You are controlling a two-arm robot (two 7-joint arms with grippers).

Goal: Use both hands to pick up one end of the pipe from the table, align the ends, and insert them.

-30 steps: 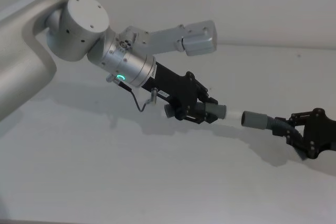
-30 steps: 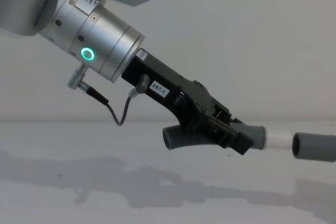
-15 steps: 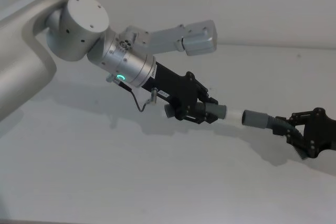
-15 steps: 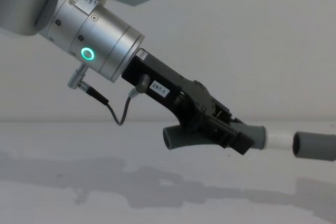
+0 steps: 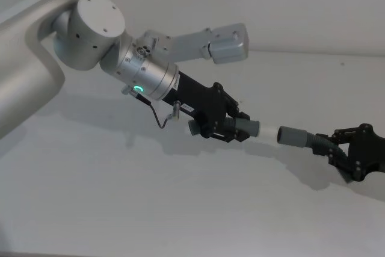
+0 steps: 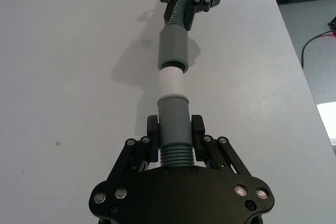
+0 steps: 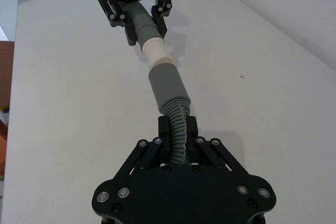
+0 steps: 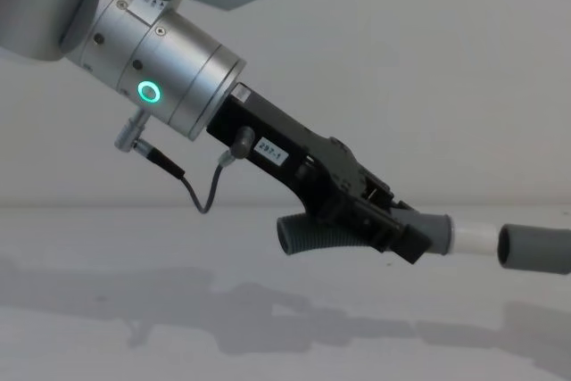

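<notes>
My left gripper (image 5: 227,127) is shut on the curved ribbed pipe piece (image 8: 312,234), clamping it on its smooth collar (image 6: 174,119). The piece's white tip (image 5: 266,132) points at the round mouth of the other grey tube (image 5: 293,136). My right gripper (image 5: 344,156) is shut on that tube's ribbed rear stretch (image 7: 178,124). Both pieces hang above the white table (image 5: 150,197), in one line, end to end. The white tip (image 6: 170,82) is just short of the grey mouth (image 6: 171,66); it has not gone in. The right wrist view has the left gripper (image 7: 134,11) farther off.
The table's right edge (image 6: 299,72) runs close beside the pipe, with floor and a cable beyond it. My left arm's silver wrist with its green ring light (image 8: 148,92) reaches in from the upper left. A grey arm link (image 5: 222,43) stands behind.
</notes>
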